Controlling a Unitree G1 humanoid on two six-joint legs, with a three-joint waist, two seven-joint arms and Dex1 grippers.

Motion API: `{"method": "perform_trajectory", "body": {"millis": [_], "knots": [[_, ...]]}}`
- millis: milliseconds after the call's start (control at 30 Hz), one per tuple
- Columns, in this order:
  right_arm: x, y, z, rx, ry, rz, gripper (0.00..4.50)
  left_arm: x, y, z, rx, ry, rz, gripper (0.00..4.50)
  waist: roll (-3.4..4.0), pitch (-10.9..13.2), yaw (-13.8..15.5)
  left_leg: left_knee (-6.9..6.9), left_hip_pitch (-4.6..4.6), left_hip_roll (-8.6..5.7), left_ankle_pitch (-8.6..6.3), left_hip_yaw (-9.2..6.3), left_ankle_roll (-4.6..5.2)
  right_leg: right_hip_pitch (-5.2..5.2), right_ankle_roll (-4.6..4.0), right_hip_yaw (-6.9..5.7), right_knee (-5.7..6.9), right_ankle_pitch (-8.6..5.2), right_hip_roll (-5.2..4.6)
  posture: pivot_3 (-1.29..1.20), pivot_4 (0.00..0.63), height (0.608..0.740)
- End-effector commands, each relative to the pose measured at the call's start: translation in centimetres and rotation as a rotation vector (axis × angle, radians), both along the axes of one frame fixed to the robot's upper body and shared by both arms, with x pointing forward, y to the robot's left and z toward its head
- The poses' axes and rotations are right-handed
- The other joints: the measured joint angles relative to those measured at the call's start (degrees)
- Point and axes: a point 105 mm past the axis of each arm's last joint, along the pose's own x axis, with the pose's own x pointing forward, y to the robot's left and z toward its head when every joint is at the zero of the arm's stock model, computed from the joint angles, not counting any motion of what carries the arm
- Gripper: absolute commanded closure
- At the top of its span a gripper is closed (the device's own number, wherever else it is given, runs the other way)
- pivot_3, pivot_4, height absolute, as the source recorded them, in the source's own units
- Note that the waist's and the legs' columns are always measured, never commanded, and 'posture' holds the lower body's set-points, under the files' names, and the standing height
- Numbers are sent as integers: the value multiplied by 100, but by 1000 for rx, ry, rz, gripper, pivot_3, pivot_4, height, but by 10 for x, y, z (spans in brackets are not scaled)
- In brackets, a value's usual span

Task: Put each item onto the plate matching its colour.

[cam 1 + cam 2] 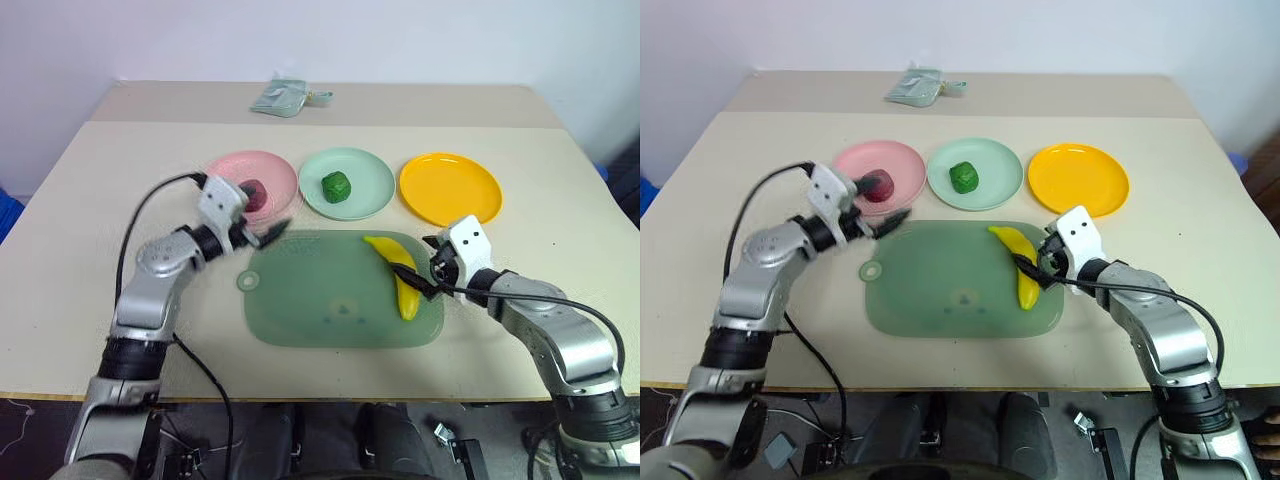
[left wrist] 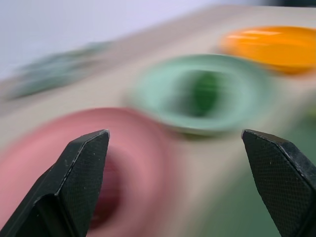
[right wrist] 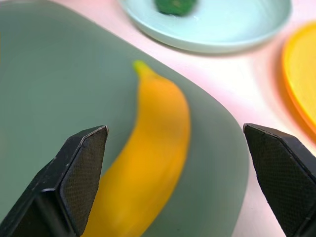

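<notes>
Both jaws wide open, nothing held. Left gripper [image 1: 268,235] just beside the near rim of the pink plate [image 1: 228,169], with the dark red fruit [image 1: 255,192] lying in that plate. Right gripper [image 1: 1033,268] at the right end of the green board [image 1: 930,285], fingertips close to the yellow banana [image 1: 1021,265], which lies on the board. Dark green lump [image 1: 963,177] inside the mint green plate [image 1: 1000,186]. Yellow-orange plate [image 1: 1078,178] bare, to the right of the mint one. All on the beige table [image 1: 760,150].
</notes>
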Motion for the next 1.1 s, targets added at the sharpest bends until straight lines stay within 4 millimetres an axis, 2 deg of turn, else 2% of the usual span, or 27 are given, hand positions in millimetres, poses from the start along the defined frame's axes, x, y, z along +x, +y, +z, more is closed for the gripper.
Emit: {"method": "perform_trajectory", "body": {"millis": [33, 100, 200, 300, 433, 567, 667, 800, 900, 1000, 1100], "knots": [[1, 3, 11, 20, 7, -42, 0, -36, -25, -5, 61, 33, -224, 115, 1, 0, 0, 0, 0, 0, 0, -1, -1, -1, 0, 0, 0, 0, 0, 0, 150, 740], [-1, 8, 9, 3, 25, -40, 0, -48, -31, -11, 67, 68, -283, 115, 3, 0, -8, -2, 0, 0, 0, -1, 0, -2, -1, 1, 1, 0, 1, 0, 150, 740], [1, 10, 6, -2, 46, -77, 0, -53, -38, -14, 49, 94, -313, 115, 3, -1, -7, -3, 0, 0, 0, -1, 1, -2, -1, 1, 1, 0, 1, 0, 150, 740], [2, 11, 5, -3, 58, -101, 868, -56, -43, -12, 30, 95, -329, 0, 4, -1, -29, -3, 0, -1, 0, -1, 2, -3, -1, 2, 3, -1, 1, 0, 150, 740], [4, 14, 16, -25, 18, -90, 2872, -58, -44, -13, 30, 107, -338, 0, 4, -1, -79, -4, -1, -1, 0, -2, 4, -3, -1, 1, 2, -1, 2, 0, 150, 740], [14, 16, 43, -25, -86, -84, 2872, -59, -42, -14, 32, 107, -333, 0, 5, -1, -90, -8, -1, 0, 0, -1, 4, -6, -1, 1, 4, -1, 5, 0, 150, 740], [35, 5, 62, -48, -166, -161, 2872, -59, -43, -14, 28, 108, -329, 0, 6, -1, -85, -7, -1, -1, 0, 0, 5, -7, -1, 2, 4, -1, 5, 0, 150, 740], [73, -22, 65, -51, -170, -343, 2872, -59, -46, -14, 19, 107, -323, 0, 5, -1, -88, -7, 0, -1, 0, -1, 5, -5, -1, 2, 4, -1, 4, 0, 150, 740], [104, -47, 62, 20, -132, -502, 2872, -59, -49, -13, 9, 103, -313, 0, 6, 0, -113, -9, -1, -2, 0, 2, 5, -6, -1, 2, 5, -1, 5, 0, 150, 740], [127, -58, 63, 103, -112, -576, 2872, -61, -47, -11, -3, 99, -294, 0, 11, 3, -135, -13, -1, -1, 1, 5, 4, -8, -1, 2, 7, -1, 6, 0, 150, 740], [139, -59, 67, 141, -120, -591, 1707, -63, -45, -11, -8, 101, -267, 0, 11, 3, -172, -21, -2, 0, 1, 6, 3, -8, -1, 2, 9, -1, 8, 0, 150, 740]]}}
